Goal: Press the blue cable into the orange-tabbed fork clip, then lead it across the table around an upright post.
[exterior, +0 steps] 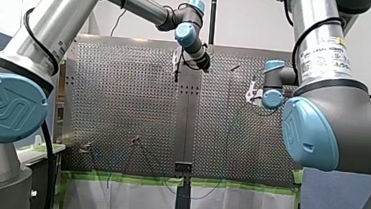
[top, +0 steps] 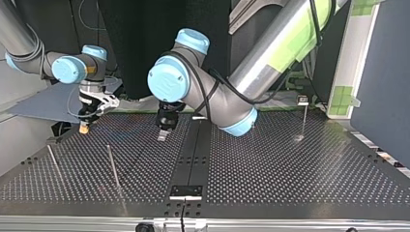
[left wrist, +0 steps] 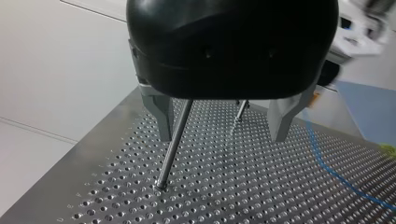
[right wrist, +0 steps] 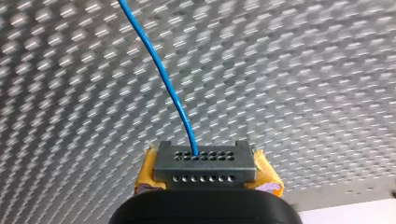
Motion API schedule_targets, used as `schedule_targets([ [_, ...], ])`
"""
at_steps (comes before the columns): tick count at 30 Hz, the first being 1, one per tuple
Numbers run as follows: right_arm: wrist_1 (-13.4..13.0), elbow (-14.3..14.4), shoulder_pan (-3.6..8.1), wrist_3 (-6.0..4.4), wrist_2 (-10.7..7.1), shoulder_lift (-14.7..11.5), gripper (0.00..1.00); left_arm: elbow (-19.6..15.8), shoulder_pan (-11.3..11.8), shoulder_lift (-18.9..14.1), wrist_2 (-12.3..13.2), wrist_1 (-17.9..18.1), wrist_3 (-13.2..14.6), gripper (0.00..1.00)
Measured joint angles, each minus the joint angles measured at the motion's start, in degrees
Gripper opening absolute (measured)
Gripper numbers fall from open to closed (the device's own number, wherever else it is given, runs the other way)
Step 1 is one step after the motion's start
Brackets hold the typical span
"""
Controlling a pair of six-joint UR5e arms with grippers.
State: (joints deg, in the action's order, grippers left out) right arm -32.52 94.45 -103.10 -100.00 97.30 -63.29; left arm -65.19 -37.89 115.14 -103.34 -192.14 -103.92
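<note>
- Cable position first: the thin blue cable (right wrist: 163, 79) comes out of my right gripper (right wrist: 205, 163), between its yellow pads (right wrist: 145, 176), and runs away over the perforated metal table (right wrist: 303, 70).
- As far as the right wrist view shows, my right gripper is clenched on the dark block with holes that this cable comes out of. It hangs low above the table, toward the top view's left.
- My left gripper (left wrist: 220, 133), black with metal fingers (left wrist: 161, 116), is released and holds nothing. A slim upright steel post (left wrist: 173, 144) stands just ahead of it, near one finger.
- I judge the cable to be light and very soft: it will sag and follow every pull.
- The best hold, I think, is close to the part that must enter the clip, so that the free piece is short and straight.
- I cannot make out the orange-tabbed fork clip with certainty in these views.
</note>
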Motion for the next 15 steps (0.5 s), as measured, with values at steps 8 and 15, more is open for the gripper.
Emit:
schedule_targets([
  [8, 4.53, -0.81, -0.11, -1.61, -2.46, -4.59, 0.00, 0.00, -0.18, 0.01, -0.91, -0.69, 0.70, 1.00],
  [15, 8.64, -0.80, -0.03, -3.55, -3.97, -8.67, 0.00, -0.01, -0.23, 0.02, -1.09, -0.79, 0.82, 1.00],
])
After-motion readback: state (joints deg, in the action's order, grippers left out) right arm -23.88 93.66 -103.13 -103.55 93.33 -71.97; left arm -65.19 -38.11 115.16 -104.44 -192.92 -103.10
